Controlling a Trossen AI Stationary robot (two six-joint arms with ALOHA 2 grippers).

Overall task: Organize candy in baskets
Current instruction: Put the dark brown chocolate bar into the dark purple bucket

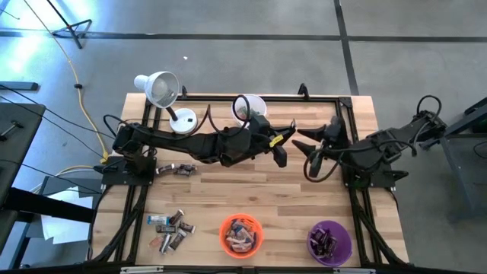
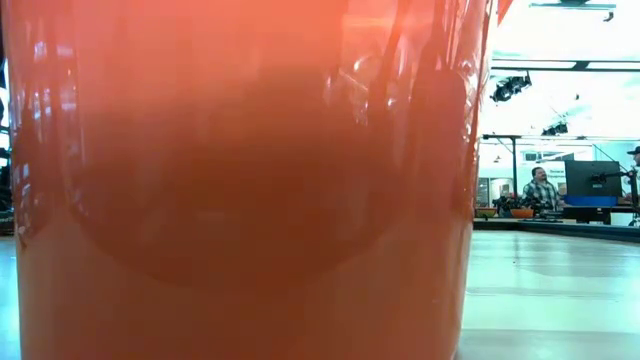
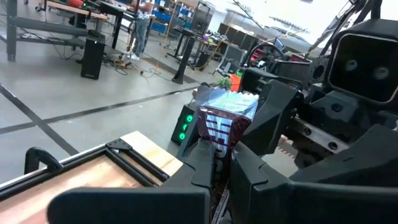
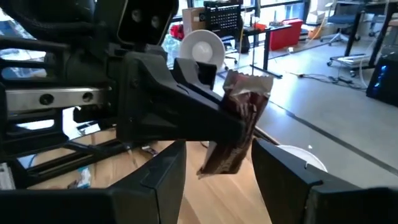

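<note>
Left gripper point(image 1: 284, 137) clamps a candy bar point(image 4: 239, 127) at table centre; right gripper point(image 1: 302, 141), jaws apart, sits at its three o'clock.

Probably a robotics lab — workbenches point(image 3: 74, 18), office chairs point(image 4: 348, 25), concrete floor point(image 1: 228, 61).

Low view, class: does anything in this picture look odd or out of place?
Yes. The orange basket stands right against the low camera and fills nearly the whole view, so that camera sees almost none of the table. From above, it stands at the table's near edge, between loose candy and the purple basket.
</note>
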